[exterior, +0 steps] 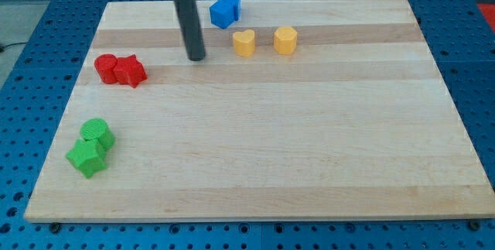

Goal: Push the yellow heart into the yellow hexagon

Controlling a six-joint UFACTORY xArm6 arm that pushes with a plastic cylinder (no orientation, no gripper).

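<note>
— What is seen on the wooden board (255,157)?

— Pale planks with visible grain are laid on a blue perforated table (23,18). Small matte blocks are placed near the top edge: a yellow heart (244,42), with a yellow hexagon (285,40) near it on the view's right, a gap left between them. A blue block (225,10) of unclear shape is set above the heart.

— And the rod?

— A smooth dark cylinder is shown; nothing is gripped, and my tip (196,57) is rested on the board left of the heart, apart from it.

— The left edge?

— A red cylinder (106,68) is touched by a red star (131,71); a green cylinder (97,132) and a green star (87,157) are pressed together near the bottom-left corner.
</note>
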